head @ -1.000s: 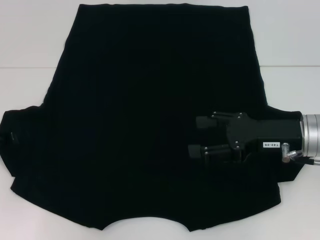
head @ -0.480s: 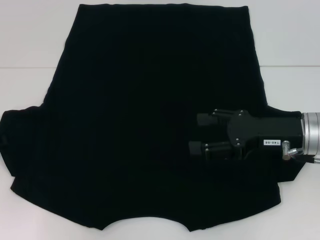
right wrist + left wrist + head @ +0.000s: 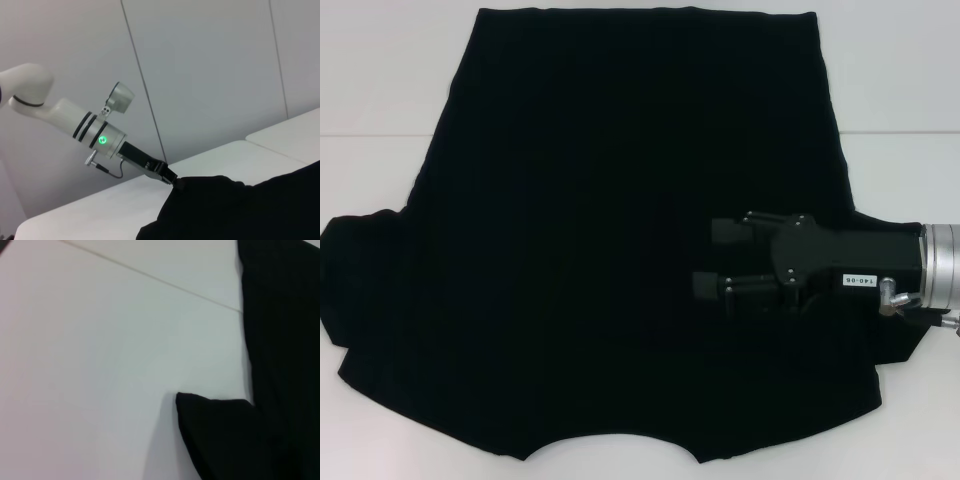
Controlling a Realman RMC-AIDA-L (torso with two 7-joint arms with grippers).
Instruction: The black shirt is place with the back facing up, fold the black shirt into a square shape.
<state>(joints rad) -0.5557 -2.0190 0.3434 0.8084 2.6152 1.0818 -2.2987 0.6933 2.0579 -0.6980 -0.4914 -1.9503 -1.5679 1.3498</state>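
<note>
Black shirt (image 3: 620,250) lies flat beneath the spread-fingered right gripper (image 3: 708,258), while the left gripper (image 3: 170,179), seen only distantly, pinches its sleeve edge.

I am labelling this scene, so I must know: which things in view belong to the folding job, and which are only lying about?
Belong to the job:
- black shirt, spread flat
- right gripper, over the shirt's right part, fingers apart
- left gripper, at the shirt's edge in the right wrist view

Only lying about:
- nothing; only the white table under the shirt
</note>
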